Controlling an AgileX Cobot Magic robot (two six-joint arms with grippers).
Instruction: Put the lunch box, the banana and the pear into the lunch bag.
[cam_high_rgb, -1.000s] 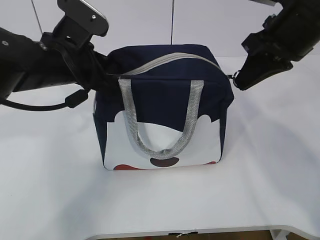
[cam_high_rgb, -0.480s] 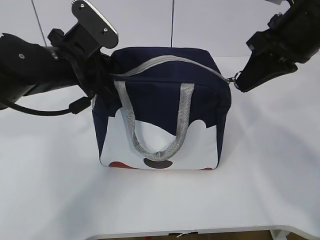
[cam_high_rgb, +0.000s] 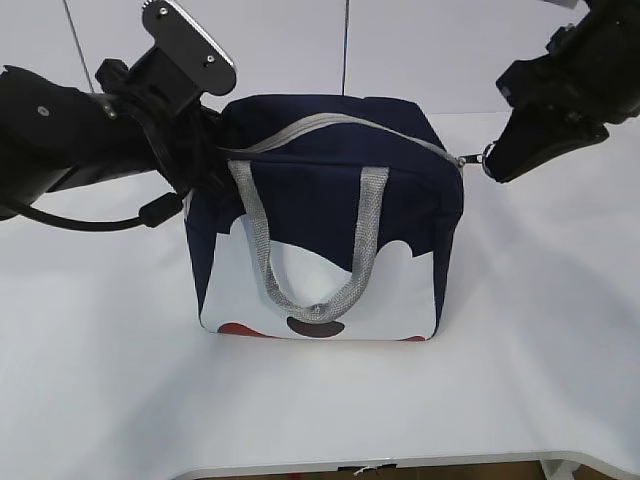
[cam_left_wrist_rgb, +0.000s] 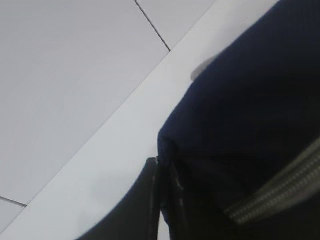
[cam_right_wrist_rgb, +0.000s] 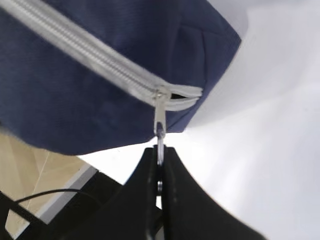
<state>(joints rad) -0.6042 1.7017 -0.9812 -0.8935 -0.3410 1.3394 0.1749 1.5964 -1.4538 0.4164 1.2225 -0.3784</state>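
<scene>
The ring pull (cam_right_wrist_rgb: 159, 131) of the lunch bag (cam_high_rgb: 330, 190) was pinched by the right jaws; fabric at the bag's opposite end was clamped in the left jaws.

A white worktop (cam_high_rgb: 110, 370) fills the scene under soft, even light, its rounded front edge showing at the bottom. Behind it stands a pale grey wall (cam_high_rgb: 420, 45) of panels split by thin dark vertical seams. The right wrist view catches a patch of light wood-look floor (cam_right_wrist_rgb: 30, 165).
</scene>
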